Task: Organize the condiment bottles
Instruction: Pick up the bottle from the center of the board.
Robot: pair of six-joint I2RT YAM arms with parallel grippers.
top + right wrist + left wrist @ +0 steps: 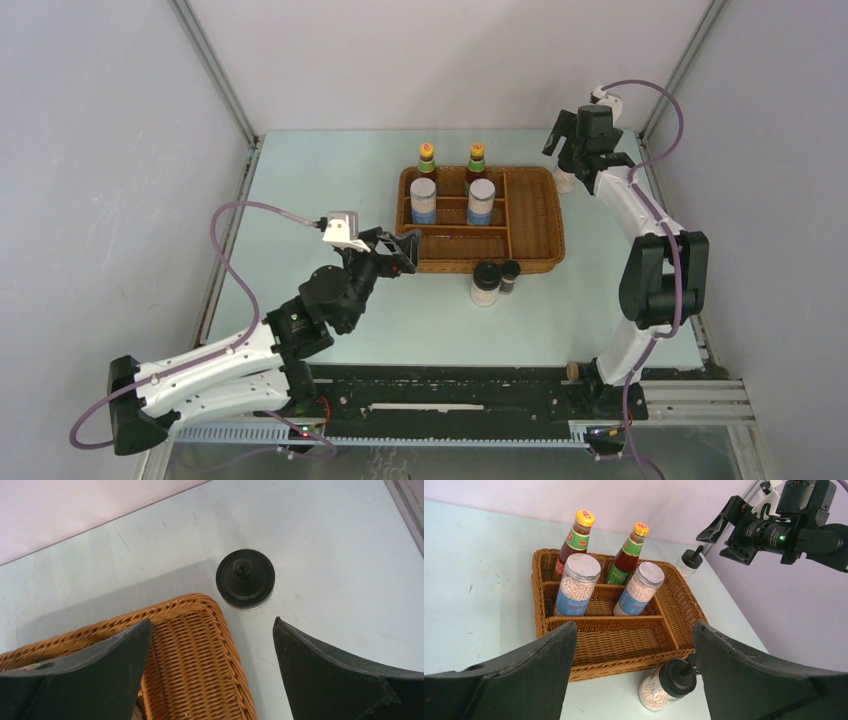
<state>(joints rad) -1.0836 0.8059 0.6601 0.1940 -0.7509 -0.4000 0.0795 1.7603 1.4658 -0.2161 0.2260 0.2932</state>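
right gripper [211, 621] wide open and empty over the black-capped bottle [245, 577] upper centre, just off the tray [195, 655] corner (left gripper [634, 625] gaping empty too), so a sloppy drop could snag wicker and topple it.

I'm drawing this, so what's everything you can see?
sauce bottles: two, dark, yellow caps, tray's far compartments
shakers: two, silver lids, blue labels, in tray before them
black-capped bottles: two, whitish, on table; one at tray's near edge, one by far right corner
tiny dark bottle: one, beside the near one
wicker tray: one, brown, mid-table
table: one, pale
left end effector: one, black, open, by tray's near left corner
right end effector: one, black, open, above far-corner bottle
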